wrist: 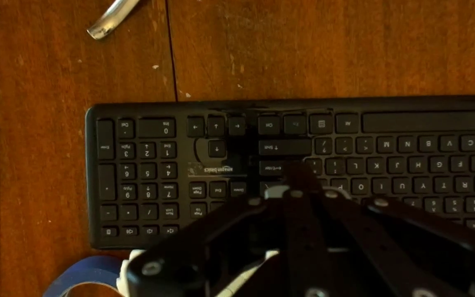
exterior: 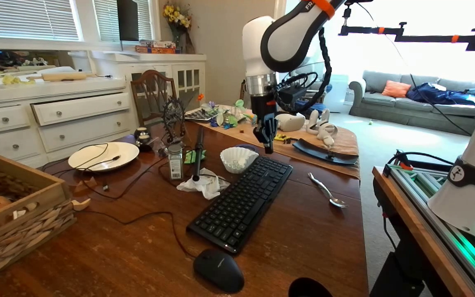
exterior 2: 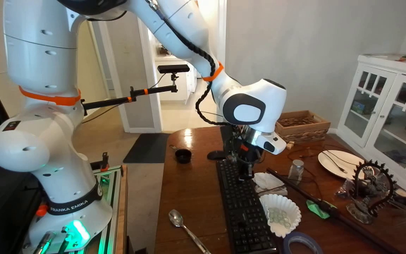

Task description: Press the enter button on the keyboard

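Observation:
The black keyboard (exterior: 241,206) lies flat on the wooden table, and it also shows in an exterior view (exterior 2: 248,215) and in the wrist view (wrist: 138,181). In the wrist view its lettering stands upside down. The main Enter key (wrist: 271,168) shows there, its right end partly covered by my fingertips. My gripper (wrist: 303,173) is shut and empty, pointing down over the keyboard beside that key. In the exterior views the gripper (exterior: 268,148) hangs over the keyboard, seemingly above the keys (exterior 2: 246,177). The exact gap cannot be told. A small numpad Enter key (wrist: 105,139) is visible too.
A white fluted bowl (exterior: 237,160) and crumpled tissue (exterior: 208,183) sit close along the keyboard's side, with blue tape (exterior 2: 301,243) nearby. A spoon (exterior: 324,189) lies on the opposite side. The mouse (exterior: 219,270) is at one end. A black rod (exterior: 198,154) and bottle (exterior: 175,163) stand farther off.

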You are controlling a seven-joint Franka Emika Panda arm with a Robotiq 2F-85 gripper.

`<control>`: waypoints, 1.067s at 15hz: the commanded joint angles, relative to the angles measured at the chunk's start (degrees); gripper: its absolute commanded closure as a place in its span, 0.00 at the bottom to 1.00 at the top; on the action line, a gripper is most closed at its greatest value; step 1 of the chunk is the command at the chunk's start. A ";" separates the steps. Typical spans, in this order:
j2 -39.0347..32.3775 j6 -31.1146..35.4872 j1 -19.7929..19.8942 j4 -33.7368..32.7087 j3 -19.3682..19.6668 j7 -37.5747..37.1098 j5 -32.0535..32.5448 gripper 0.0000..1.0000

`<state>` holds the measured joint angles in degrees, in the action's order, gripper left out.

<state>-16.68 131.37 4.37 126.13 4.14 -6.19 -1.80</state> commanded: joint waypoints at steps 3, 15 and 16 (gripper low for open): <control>-5.15 3.16 0.57 -1.68 -0.32 3.39 -0.80 1.00; -13.37 8.31 0.99 -5.71 -1.71 6.28 -1.29 1.00; -13.78 8.20 0.99 -6.01 -1.80 6.45 -1.27 1.00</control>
<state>-28.30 138.77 4.62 121.73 3.13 -1.47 -1.91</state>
